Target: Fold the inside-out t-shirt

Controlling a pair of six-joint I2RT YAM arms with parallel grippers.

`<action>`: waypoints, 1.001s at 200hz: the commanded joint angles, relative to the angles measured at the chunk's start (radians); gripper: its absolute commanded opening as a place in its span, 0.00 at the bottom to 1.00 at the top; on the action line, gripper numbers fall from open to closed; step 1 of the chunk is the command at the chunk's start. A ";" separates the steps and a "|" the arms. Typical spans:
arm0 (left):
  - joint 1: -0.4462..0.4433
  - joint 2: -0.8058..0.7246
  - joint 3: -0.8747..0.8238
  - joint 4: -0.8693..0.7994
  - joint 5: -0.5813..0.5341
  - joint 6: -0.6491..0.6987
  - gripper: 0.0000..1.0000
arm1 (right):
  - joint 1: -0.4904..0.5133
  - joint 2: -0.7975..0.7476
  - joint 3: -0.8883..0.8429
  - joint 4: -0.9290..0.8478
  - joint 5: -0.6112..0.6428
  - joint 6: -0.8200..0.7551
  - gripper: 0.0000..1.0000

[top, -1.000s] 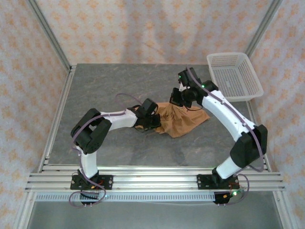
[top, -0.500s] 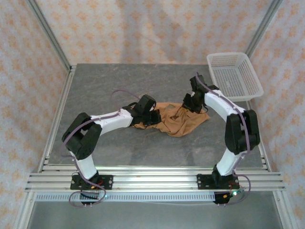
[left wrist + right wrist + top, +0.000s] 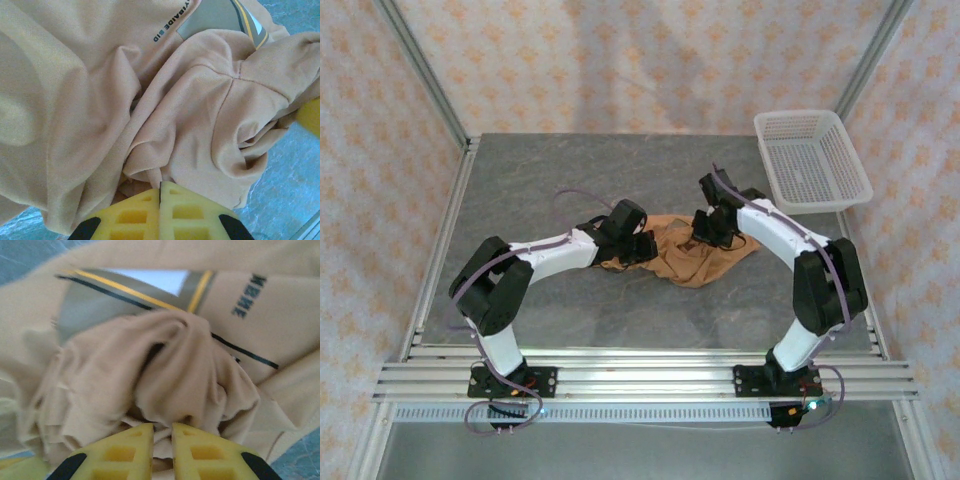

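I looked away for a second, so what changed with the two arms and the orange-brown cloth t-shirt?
The right arm lowered, and the right gripper is now part open over a bunched fold of the orange-brown soft cloth t-shirt. The left arm rose a little, its left gripper staying shut on the shirt's left edge. The white plastic mesh basket did not move.

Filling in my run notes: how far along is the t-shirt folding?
Done: nothing folded; the t-shirt lies crumpled on the table. In hand: the left gripper pinches bunched cloth, jaws closed on it; the right gripper is part open over the cloth. To do: spreading it flat, then every fold.
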 commanded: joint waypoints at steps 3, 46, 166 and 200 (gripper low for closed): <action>0.007 -0.009 0.019 -0.011 -0.005 0.001 0.00 | -0.002 0.021 -0.017 0.012 -0.003 0.000 0.17; 0.006 -0.006 0.019 -0.016 -0.009 0.001 0.00 | -0.001 0.113 0.034 0.043 -0.008 -0.001 0.37; 0.304 -0.060 -0.115 -0.145 -0.104 0.040 0.00 | -0.169 -0.343 0.068 -0.069 -0.087 -0.104 0.00; 0.282 -0.068 -0.119 -0.129 -0.090 0.030 0.00 | -0.179 -0.480 -0.219 0.164 -0.061 0.016 0.11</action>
